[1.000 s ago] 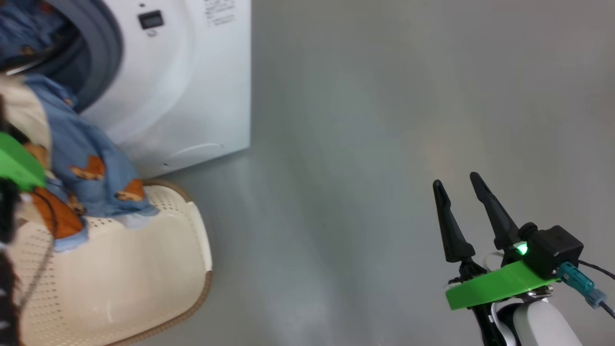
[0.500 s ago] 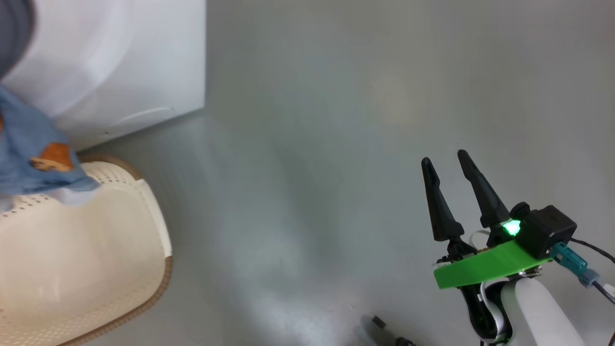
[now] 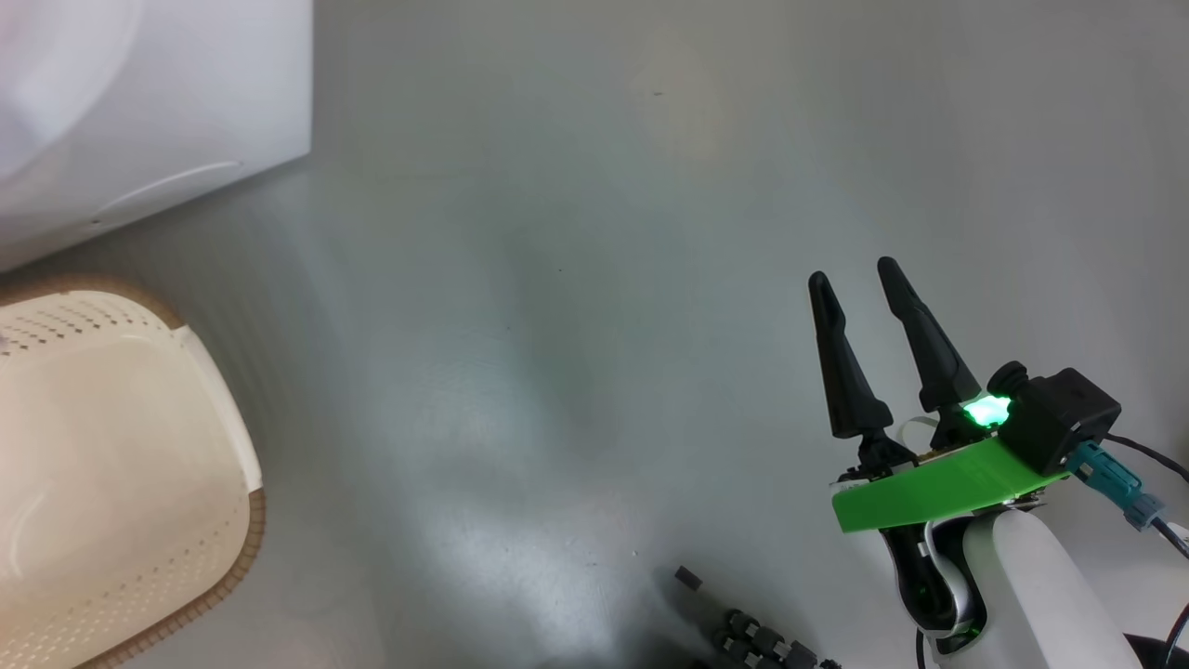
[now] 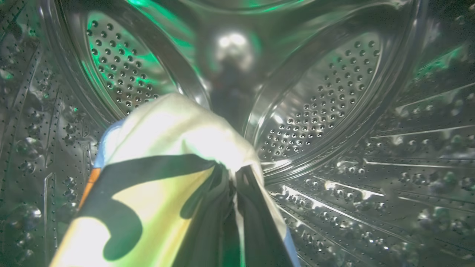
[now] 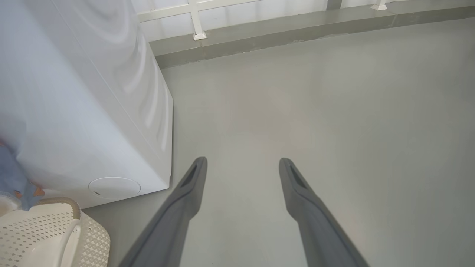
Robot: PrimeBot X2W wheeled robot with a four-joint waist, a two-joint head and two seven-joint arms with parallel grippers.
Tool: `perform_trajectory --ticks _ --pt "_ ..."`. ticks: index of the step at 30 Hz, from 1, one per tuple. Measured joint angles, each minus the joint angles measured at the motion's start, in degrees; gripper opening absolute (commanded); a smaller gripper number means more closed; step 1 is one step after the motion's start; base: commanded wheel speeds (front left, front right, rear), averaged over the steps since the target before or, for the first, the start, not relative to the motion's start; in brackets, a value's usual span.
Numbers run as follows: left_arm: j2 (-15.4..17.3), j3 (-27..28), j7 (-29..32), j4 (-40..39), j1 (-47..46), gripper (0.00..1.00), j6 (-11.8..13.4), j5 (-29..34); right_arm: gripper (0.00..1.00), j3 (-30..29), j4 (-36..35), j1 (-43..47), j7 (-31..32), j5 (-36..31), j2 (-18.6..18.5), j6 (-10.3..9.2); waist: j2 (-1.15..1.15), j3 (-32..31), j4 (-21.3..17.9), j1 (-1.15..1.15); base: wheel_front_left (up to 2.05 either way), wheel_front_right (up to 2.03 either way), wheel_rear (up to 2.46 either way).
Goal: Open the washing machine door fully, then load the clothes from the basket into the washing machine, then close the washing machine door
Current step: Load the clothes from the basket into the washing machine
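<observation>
Left gripper (image 4: 233, 172), clamped on clothes (image 4: 167, 129), has moved from basket (image 3: 253, 520) into the drum (image 4: 334, 92).

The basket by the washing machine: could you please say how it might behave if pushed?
The basket is probably light, given its thin perforated plastic walls. It would likely slide on the smooth floor rather than tip, since it looks wide and low.

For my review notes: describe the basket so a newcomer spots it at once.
Start at the big white washing machine on the grey floor. Just before its front stands the basket: cream, hole-dotted, brown-rimmed, unlike the smooth machine.
</observation>
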Motion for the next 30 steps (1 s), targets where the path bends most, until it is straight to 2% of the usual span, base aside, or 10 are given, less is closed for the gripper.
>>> perform_trajectory --ticks 2,3,4,7,15,21,30 --pt "0.15 -0.1 -1.44 2.08 -0.61 0.0 -0.38 0.3 1.0 0.01 -0.11 -0.02 0.0 0.02 0.02 0.0 0.0 0.32 -0.27 0.0 0.0 0.0 0.0" --pt "0.29 -0.24 -1.51 3.46 -0.82 0.4 -0.3 0.55 1.0 -0.01 -0.14 -0.03 0.0 0.02 0.02 0.0 0.0 0.4 -0.33 0.0 0.0 0.0 0.0" --pt "0.35 -0.29 -0.96 5.11 -1.08 1.0 0.34 0.89 1.0 -0.08 -0.15 -0.05 0.0 0.02 0.02 0.0 0.0 0.42 -0.29 0.0 0.0 0.0 0.0" --pt "0.63 -0.65 -0.52 7.82 -1.44 1.0 0.37 1.07 1.0 -0.54 -0.22 -0.51 0.0 0.02 0.02 0.0 0.0 0.53 0.08 -0.01 0.0 0.0 0.0" --pt "0.37 -2.37 -1.49 11.87 -1.71 1.0 -1.43 1.21 1.0 -1.88 -0.35 -1.16 0.0 -0.15 0.02 0.0 0.0 -0.28 1.58 -0.01 0.0 0.0 0.0" --pt "-2.12 -2.99 -4.83 14.19 0.65 1.0 -1.75 1.2 1.0 -3.07 -0.31 -1.13 -0.01 -1.0 0.01 0.0 0.0 -2.21 3.04 -0.01 0.0 0.0 0.0" --pt "-6.2 -3.28 -10.04 16.49 8.89 1.0 -1.91 0.18 1.0 -4.89 -0.05 -0.14 -0.01 -2.54 -0.01 0.0 0.0 -6.74 5.45 -0.01 0.0 0.0 0.0"
